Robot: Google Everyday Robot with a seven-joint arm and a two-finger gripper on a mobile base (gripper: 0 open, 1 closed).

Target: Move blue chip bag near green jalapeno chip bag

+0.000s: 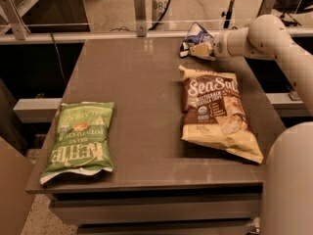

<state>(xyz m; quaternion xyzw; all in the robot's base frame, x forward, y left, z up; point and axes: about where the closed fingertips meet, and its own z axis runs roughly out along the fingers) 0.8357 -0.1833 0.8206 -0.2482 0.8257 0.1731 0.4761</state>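
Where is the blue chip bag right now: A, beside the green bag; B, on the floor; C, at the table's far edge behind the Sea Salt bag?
C: the blue chip bag lies at the far edge with the hand at it, beyond the Sea Salt bag.

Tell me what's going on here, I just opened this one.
The robot's gripper is at the far right edge of the table, right against the blue chip bag. The green jalapeno chip bag lies flat at the near left corner, far from it. A Sea Salt bag lies just in front of the blue one. The move is not yet done.
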